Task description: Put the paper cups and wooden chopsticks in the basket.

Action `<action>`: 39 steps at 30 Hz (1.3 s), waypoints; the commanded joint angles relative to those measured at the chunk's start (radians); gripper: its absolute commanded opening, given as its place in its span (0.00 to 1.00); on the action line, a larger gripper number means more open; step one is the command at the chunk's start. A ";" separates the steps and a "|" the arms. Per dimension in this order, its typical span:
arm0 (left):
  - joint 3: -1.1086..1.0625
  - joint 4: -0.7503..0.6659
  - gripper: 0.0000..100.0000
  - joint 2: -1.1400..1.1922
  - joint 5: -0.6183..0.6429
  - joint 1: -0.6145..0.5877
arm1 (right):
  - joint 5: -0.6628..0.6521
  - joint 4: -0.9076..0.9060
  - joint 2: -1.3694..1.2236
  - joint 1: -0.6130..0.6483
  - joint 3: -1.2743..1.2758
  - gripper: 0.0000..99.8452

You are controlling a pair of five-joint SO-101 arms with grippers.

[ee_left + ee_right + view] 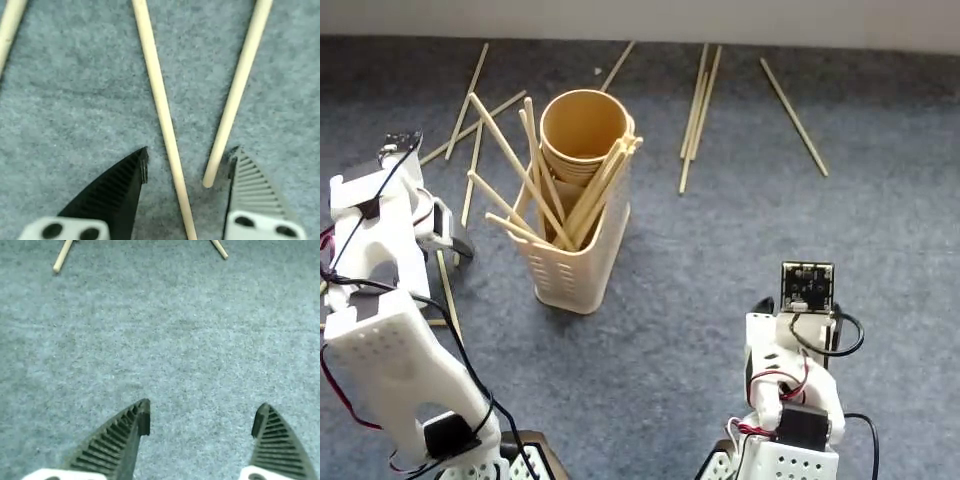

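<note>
A cream slotted basket stands upright on the grey carpet and holds stacked paper cups and several wooden chopsticks. My left gripper is open and low over the carpet, left of the basket. One loose chopstick runs between its fingers, and the end of a second chopstick lies close to one fingertip. My right gripper is open over bare carpet with nothing between its fingers. The right arm stands at the front right.
Loose chopsticks lie on the carpet behind the basket: several at the back left, a bundle at the back middle and one at the back right. Two chopstick ends show far ahead of the right gripper.
</note>
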State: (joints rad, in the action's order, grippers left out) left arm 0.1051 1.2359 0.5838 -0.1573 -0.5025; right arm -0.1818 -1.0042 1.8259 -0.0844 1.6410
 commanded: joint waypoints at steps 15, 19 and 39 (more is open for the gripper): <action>0.478 0.166 0.01 0.157 -0.072 0.059 | -0.003 0.025 0.007 -0.005 0.041 0.31; 0.690 0.302 0.01 0.156 -0.071 0.058 | -0.003 0.025 0.007 -0.005 0.041 0.31; 1.558 0.537 0.00 -0.338 0.046 0.252 | -0.003 0.047 0.007 -0.004 0.041 0.31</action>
State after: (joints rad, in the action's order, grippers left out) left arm 1.5996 1.7699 0.4227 -0.1297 -0.3521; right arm -0.1818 -0.9950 1.8259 -0.0844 1.6410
